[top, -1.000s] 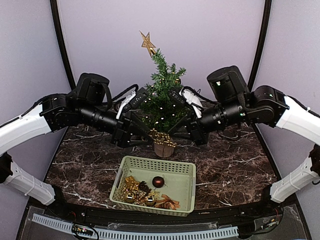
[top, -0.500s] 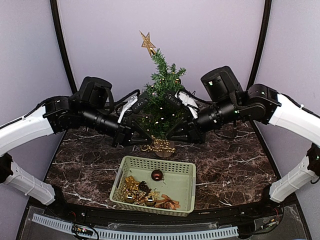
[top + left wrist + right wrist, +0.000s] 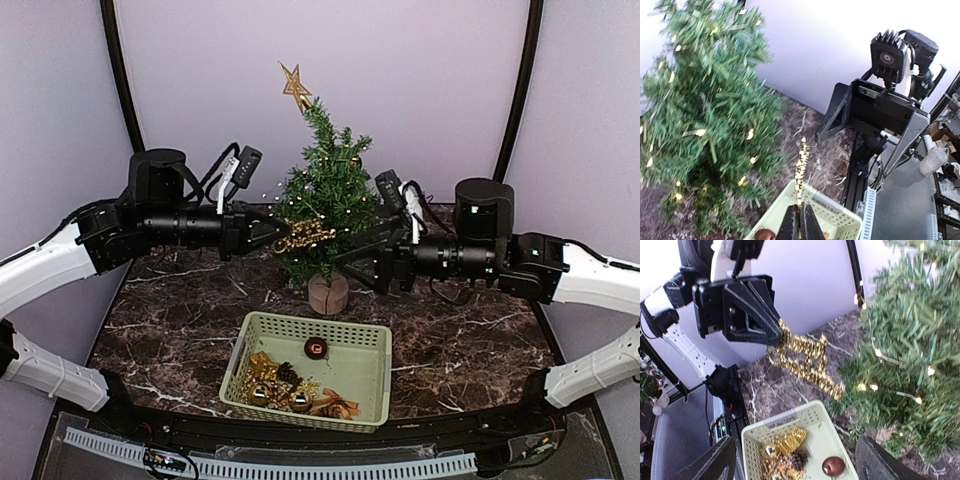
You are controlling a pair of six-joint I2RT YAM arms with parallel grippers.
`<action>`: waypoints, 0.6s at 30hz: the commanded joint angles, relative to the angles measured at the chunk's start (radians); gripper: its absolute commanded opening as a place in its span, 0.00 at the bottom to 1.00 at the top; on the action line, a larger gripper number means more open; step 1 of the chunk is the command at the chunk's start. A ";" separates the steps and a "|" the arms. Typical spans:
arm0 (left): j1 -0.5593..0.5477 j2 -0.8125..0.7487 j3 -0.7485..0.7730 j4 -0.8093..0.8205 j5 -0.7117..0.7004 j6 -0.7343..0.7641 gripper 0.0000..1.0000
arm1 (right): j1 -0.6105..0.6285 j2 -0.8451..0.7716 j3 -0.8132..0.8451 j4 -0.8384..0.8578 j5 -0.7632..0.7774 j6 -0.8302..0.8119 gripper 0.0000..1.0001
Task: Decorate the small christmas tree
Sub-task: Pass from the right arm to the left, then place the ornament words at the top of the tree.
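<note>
1. The small christmas tree (image 3: 325, 195), dark green and conical with bristly needles, a thin trunk and a round tan wooden base, stands at the back middle of the dark marbled table (image 3: 470, 330). It is behind the pale-green plastic basket (image 3: 362, 380) and between the 2 arms.
2. The left gripper (image 3: 270, 233) is clamped tight on 1 end of a gold glitter ornament (image 3: 304, 236), whose far end is held clear of the tree's front branches. The right gripper (image 3: 350, 263) has its fingers spread wide and holds nothing, just beside the lower right branches.
3. Risk: if the left fingers let go before the ornament catches on a branch, it will likely slide off the soft needles onto the table or into the basket.
4. Risk: the tree looks light, so a sideways pull on the ornament, or a nudge from either arm this close, may tip it or skid its base.
5. Risk: the string of small warm lights (image 3: 875, 386) may snag a finger.
6. The tree's long axis is vertical, with the base down and the tip and its gold star (image 3: 295, 86) pointing up.
</note>
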 commanded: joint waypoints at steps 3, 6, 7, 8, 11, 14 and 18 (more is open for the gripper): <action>0.008 0.018 0.057 0.133 0.092 -0.034 0.00 | -0.004 -0.025 -0.015 0.355 0.014 0.070 0.79; 0.010 0.037 0.079 0.119 0.103 -0.021 0.00 | -0.004 -0.003 -0.001 0.353 0.030 0.059 0.78; 0.010 0.038 0.079 0.123 0.115 -0.021 0.00 | -0.004 0.003 0.000 0.357 0.041 0.057 0.77; 0.010 0.040 0.078 0.132 0.118 -0.022 0.00 | -0.004 0.009 0.000 0.360 0.052 0.057 0.76; 0.010 0.043 0.076 0.151 0.138 -0.029 0.00 | -0.003 0.034 0.007 0.381 0.050 0.059 0.71; 0.012 0.045 0.077 0.161 0.147 -0.031 0.00 | -0.003 0.050 0.009 0.401 0.039 0.063 0.62; 0.013 0.046 0.075 0.163 0.166 -0.035 0.00 | -0.003 0.064 0.010 0.403 0.042 0.060 0.50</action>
